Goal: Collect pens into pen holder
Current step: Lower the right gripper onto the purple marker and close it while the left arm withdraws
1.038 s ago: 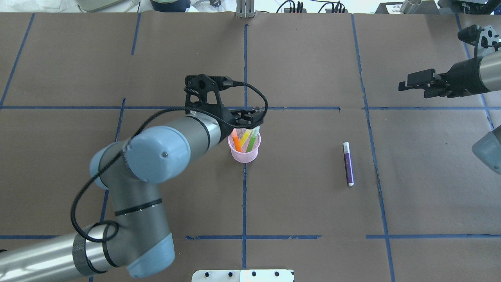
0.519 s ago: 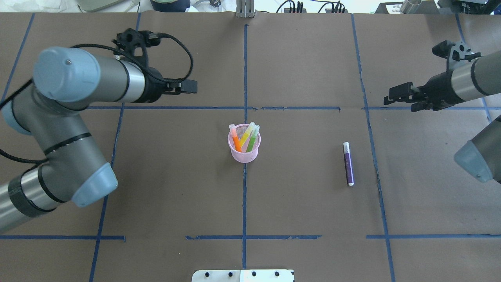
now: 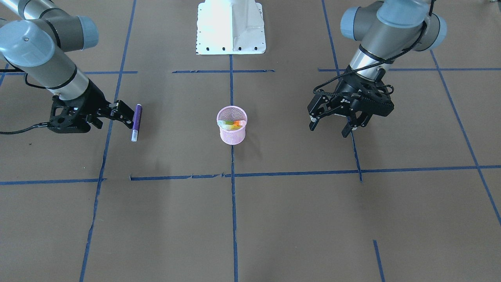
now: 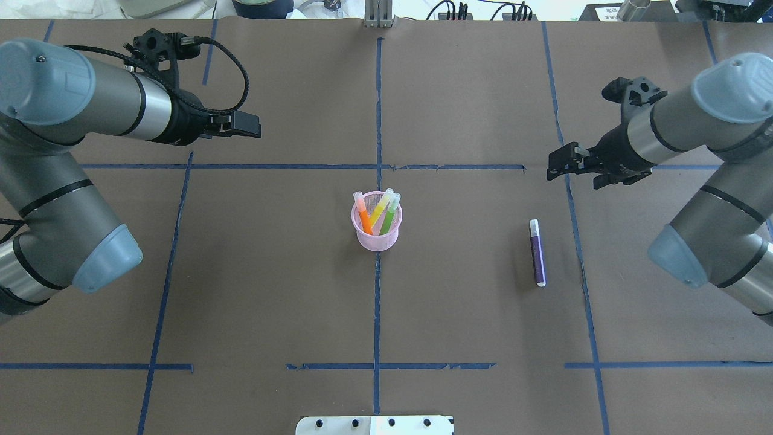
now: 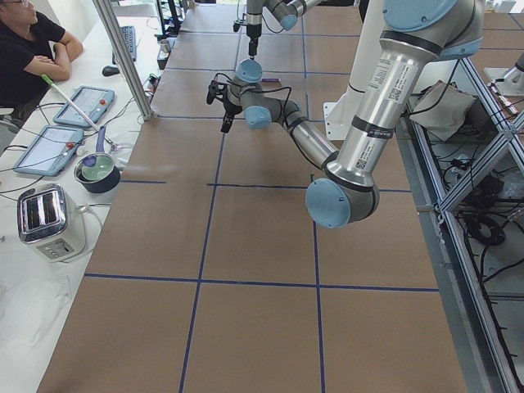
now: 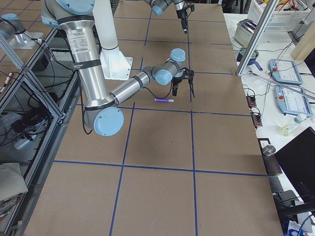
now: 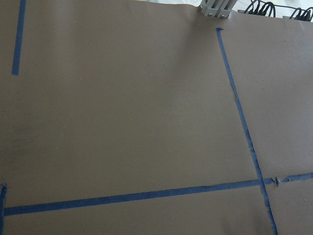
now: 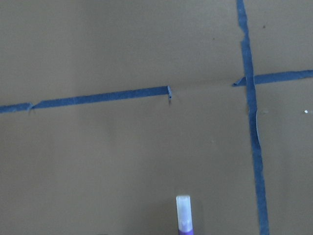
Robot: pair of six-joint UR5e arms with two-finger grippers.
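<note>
The pink mesh pen holder [image 4: 377, 237] [image 3: 231, 135] stands at the table's centre. An orange pen [image 4: 364, 220], a yellow pen [image 4: 380, 211] and a green pen [image 4: 390, 220] stand in it, cap ends up. The purple pen [image 4: 537, 254] [image 3: 136, 117] lies flat on the paper to the holder's right; its pale cap end shows in the right wrist view [image 8: 184, 211]. My right gripper [image 4: 552, 166] [image 3: 126, 114] is open and empty, just beyond the pen's cap end. My left gripper [image 4: 252, 127] [image 3: 329, 130] is open and empty, far left of the holder.
Brown paper with blue tape lines [image 4: 378, 121] covers the table. The robot's white base plate [image 3: 231, 27] sits at the near edge. Cables and a metal bracket [image 4: 378, 13] line the far edge. An operator [image 5: 29, 49] sits beyond the table's far side.
My left arm has pulled away from above the pen holder, back and to the left. My right arm has swung in towards the purple pen. The pens have not moved.
</note>
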